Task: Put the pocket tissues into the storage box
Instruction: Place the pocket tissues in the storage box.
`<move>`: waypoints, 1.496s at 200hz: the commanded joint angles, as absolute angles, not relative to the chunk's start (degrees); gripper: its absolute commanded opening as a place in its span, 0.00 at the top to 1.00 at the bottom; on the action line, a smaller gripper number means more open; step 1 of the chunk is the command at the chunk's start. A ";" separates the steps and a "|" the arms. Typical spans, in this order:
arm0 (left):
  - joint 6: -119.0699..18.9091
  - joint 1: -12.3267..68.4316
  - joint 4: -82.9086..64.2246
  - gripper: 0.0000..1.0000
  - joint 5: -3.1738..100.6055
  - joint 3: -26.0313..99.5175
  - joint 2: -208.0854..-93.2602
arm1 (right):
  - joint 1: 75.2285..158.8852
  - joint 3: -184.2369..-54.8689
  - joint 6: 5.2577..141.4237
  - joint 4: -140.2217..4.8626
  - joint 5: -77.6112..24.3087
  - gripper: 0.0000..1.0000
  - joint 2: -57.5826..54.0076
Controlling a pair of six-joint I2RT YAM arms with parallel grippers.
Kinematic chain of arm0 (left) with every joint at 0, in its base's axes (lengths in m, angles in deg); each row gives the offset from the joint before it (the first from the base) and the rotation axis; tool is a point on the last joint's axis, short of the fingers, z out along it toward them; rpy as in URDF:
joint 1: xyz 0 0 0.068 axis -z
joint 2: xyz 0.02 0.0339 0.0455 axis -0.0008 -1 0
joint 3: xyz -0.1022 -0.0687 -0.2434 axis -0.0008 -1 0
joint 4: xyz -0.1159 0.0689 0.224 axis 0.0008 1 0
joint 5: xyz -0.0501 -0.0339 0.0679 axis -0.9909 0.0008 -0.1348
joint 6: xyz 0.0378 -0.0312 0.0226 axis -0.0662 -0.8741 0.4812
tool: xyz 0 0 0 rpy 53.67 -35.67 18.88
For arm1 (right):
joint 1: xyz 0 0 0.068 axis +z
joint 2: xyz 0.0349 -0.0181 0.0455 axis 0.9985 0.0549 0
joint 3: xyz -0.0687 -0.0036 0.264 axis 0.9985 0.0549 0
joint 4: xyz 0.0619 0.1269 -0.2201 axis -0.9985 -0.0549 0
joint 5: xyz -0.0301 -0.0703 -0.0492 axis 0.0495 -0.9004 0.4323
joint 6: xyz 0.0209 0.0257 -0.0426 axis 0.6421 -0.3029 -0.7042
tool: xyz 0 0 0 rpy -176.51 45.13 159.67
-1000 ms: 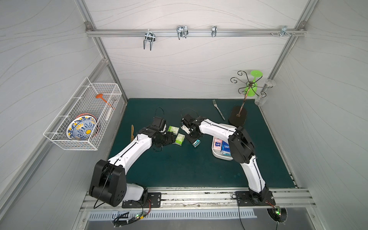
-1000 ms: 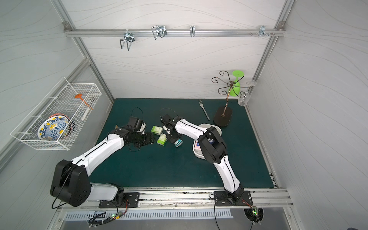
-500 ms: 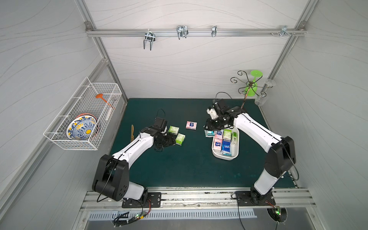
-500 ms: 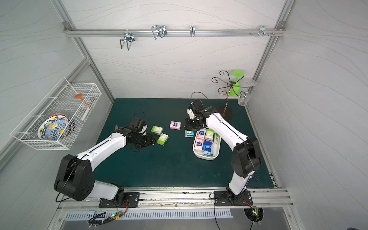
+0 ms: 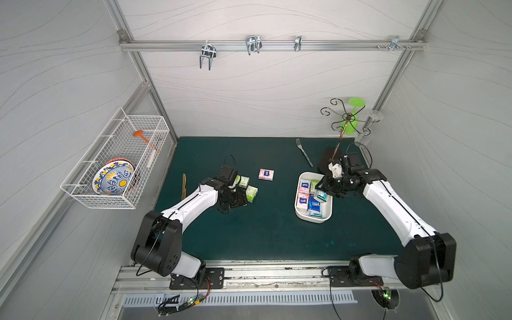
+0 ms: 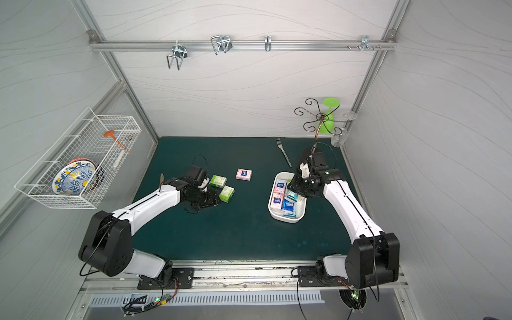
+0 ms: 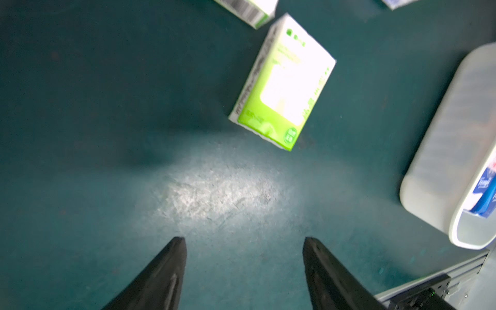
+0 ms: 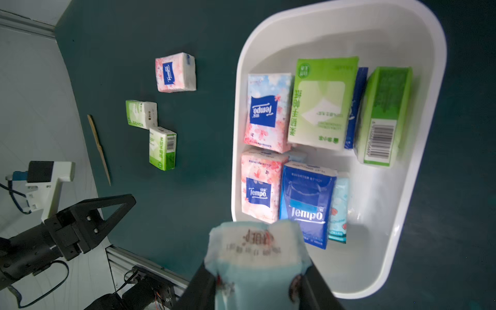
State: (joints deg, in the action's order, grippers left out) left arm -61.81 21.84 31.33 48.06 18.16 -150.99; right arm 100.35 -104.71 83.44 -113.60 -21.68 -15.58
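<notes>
In both top views the right gripper (image 5: 322, 194) hangs over the storage box (image 5: 313, 220), I think to drop its load inside. Left wrist: the left gripper (image 7: 244, 239) stands wide before a green packet (image 7: 284, 83) (not touching it). Right wrist: the jaws pinch a light blue packet (image 8: 255, 249) above the box.

Surface (image 5: 249, 235): dark green mat.
Fork (image 5: 304, 152): flat at 1 o'clock, tines toward the back wall.
Wooden knife (image 5: 184, 185): flat at 9 o'clock, near the mat edge.
Hook stand (image 5: 336, 149): upright at 2 o'clock; a green goblet (image 5: 352, 116) and a clear glass (image 6: 338, 138) hang inverted from it.
Wire basket (image 5: 144, 124): on the side wall at 9 o'clock; holds a patterned plate (image 5: 115, 178) on edge and an orange-headed utensil (image 5: 144, 138).
Rail (image 5: 346, 45): on the back wall at 12 o'clock, carrying metal hooks (image 5: 252, 44).
</notes>
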 commanded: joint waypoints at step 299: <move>-58.02 24.90 36.41 0.25 53.47 30.99 -155.07 | 102.78 -107.78 78.11 -107.88 -34.82 0.22 -0.56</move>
State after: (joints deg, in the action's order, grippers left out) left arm -59.14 24.71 36.95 53.09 29.40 -155.27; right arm 101.29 -107.49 77.63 -110.17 -36.08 -3.78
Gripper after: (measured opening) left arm 0.749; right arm 0.812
